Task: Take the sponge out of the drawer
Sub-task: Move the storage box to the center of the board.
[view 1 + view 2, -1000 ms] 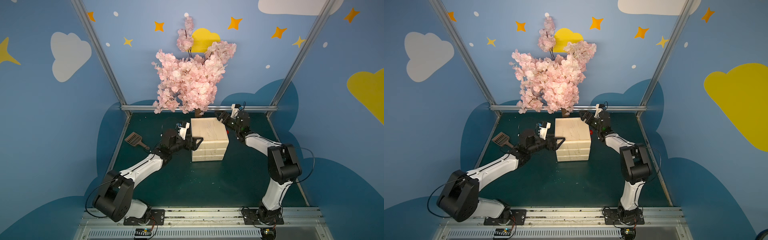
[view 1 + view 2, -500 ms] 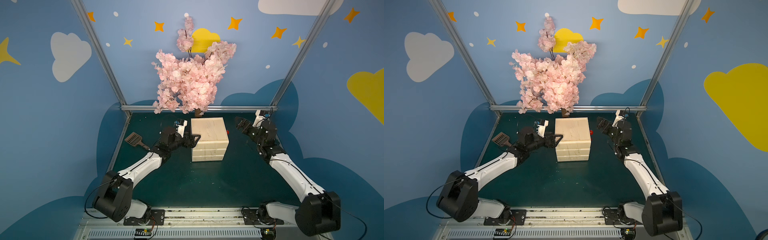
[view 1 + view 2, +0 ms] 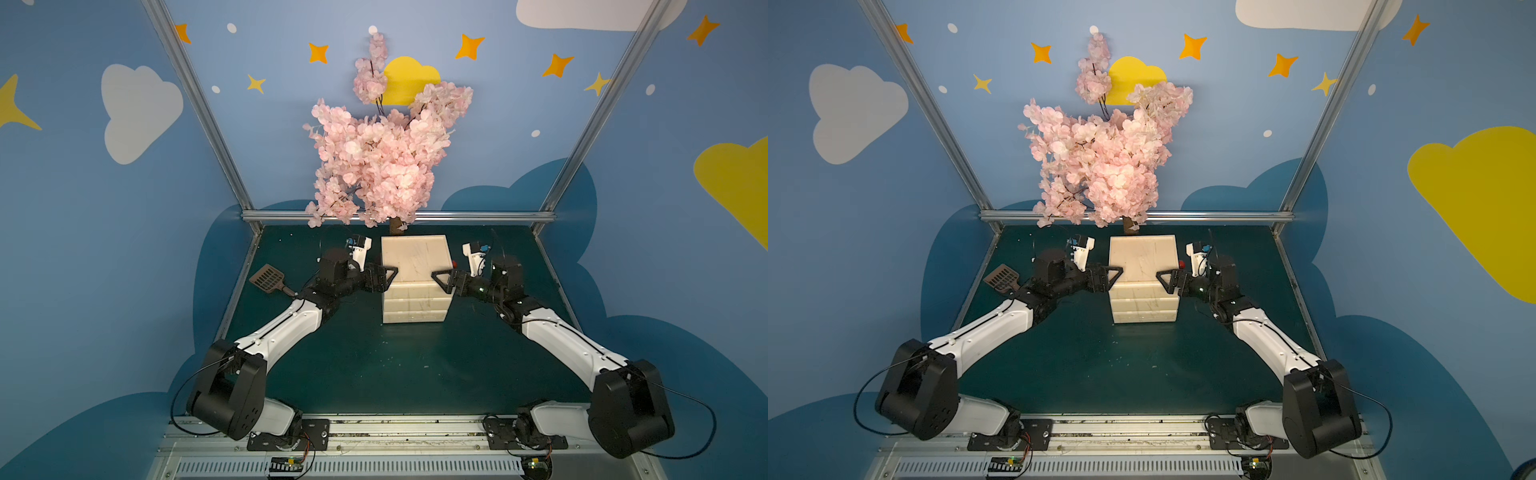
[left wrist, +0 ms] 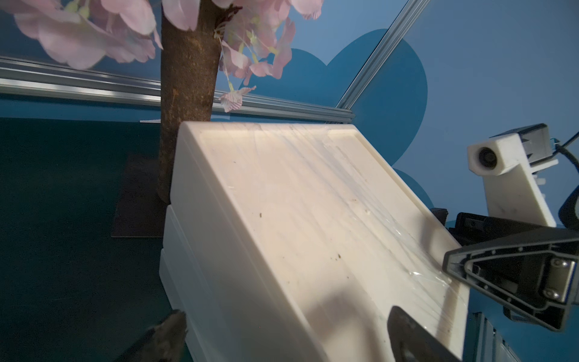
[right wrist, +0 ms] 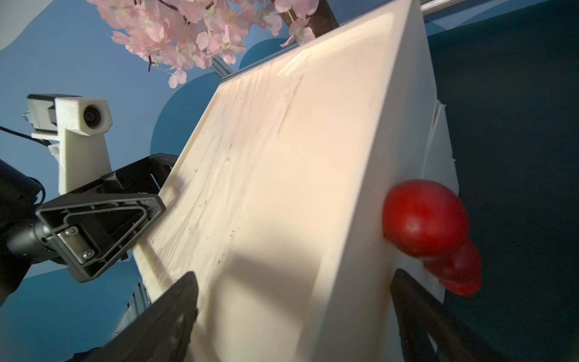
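**Scene at the start of the drawer approach.** A green table (image 3: 374, 365) carried a pink blossom tree (image 3: 374, 166) at the back. In front of the tree stood a cream chest of drawers (image 3: 415, 266) with three tiers, all of them shut. The left gripper (image 3: 384, 277) and the right gripper (image 3: 442, 279) flanked the top of the chest from opposite sides. Both had their jaws spread wide and held nothing. In each wrist view the jaws straddled an upper edge of the chest, but whether they touched it could not be told. A brown slotted scoop (image 3: 268, 279) lay well apart, near the left table edge. Small red knobs (image 5: 424, 216) stood one under another on the chest's right face, close to the right gripper.

The sponge was not visible. It was judged to lie inside one of the shut drawers, though which tier could not be told. It would probably be light, soft, easily squeezed and not fragile, so a gentle pinch across its middle should serve. The chest looked stiff, smooth and light enough to slide, so one gripper could pull a red knob while the other steadied the chest.
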Available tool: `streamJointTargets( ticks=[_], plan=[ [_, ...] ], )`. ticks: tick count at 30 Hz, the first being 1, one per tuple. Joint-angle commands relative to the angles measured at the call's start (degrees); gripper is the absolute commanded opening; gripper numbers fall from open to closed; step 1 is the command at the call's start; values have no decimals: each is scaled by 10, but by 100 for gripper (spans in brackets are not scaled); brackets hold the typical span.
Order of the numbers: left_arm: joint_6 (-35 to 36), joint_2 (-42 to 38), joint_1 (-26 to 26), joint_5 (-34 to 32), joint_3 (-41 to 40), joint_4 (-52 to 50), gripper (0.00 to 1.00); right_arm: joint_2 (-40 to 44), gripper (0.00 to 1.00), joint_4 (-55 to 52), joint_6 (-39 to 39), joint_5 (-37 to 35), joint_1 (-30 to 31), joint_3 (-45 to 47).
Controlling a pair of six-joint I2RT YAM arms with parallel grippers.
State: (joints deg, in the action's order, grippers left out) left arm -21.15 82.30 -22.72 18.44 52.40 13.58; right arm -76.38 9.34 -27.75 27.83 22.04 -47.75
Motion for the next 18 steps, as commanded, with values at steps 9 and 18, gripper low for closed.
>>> streamJointTargets(
  ticks=[9, 18],
  plan=[
    [11, -8, 27, -29, 8, -31, 100, -105, 95, 15, 2, 60, 54, -82],
    [11, -3, 64, -29, 14, -28, 100, -72, 95, -9, -7, 39, 89, -64]
  ],
)
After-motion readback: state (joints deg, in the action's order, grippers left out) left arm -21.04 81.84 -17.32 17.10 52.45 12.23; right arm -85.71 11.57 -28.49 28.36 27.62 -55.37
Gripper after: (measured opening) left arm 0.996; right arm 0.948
